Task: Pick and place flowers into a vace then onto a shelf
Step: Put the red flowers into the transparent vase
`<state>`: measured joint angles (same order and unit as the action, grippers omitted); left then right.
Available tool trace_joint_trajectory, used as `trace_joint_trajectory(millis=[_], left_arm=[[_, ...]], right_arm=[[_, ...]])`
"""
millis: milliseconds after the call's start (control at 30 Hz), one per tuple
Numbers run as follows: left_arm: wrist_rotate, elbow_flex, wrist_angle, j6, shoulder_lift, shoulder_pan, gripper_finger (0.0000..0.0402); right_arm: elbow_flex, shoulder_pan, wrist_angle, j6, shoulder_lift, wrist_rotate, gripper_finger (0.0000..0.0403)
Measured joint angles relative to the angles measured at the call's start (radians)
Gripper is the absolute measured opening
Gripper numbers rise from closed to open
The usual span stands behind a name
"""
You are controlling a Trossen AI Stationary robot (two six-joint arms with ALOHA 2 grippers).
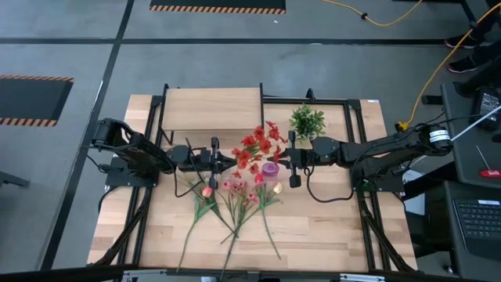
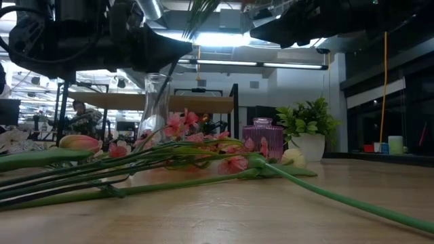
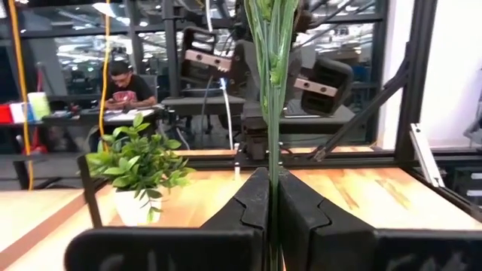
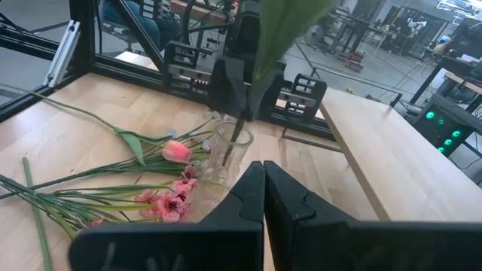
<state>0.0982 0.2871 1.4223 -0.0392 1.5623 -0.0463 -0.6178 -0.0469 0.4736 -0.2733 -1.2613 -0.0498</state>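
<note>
Left claw [image 1: 213,159] is clamped on a red flower stem [image 3: 272,113], held upright directly over the glass vase [image 4: 228,153] for insertion. Right claw [image 1: 293,159], closed and empty, faces it. Remaining flowers [image 1: 235,196] lie on the worktop [image 1: 329,227].

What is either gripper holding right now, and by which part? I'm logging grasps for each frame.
The left gripper is shut on a red flower, gripping its green stem above the clear vase. The right gripper is shut and holds nothing.

loose flowers [image 1: 235,205] clutter table centre; purple vase [image 1: 270,168], potted plant [image 1: 307,122] crowd right; front corners free.
</note>
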Motion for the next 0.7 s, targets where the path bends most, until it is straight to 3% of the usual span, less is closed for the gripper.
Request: trace_joint_trajectory(millis=[700], left_arm=[[0.004,0.0,0.004,-0.026,0.0,0.0,0.0071]], right_arm=[[0.0,0.0,-0.023,0.0,0.0,0.0,0.0002]])
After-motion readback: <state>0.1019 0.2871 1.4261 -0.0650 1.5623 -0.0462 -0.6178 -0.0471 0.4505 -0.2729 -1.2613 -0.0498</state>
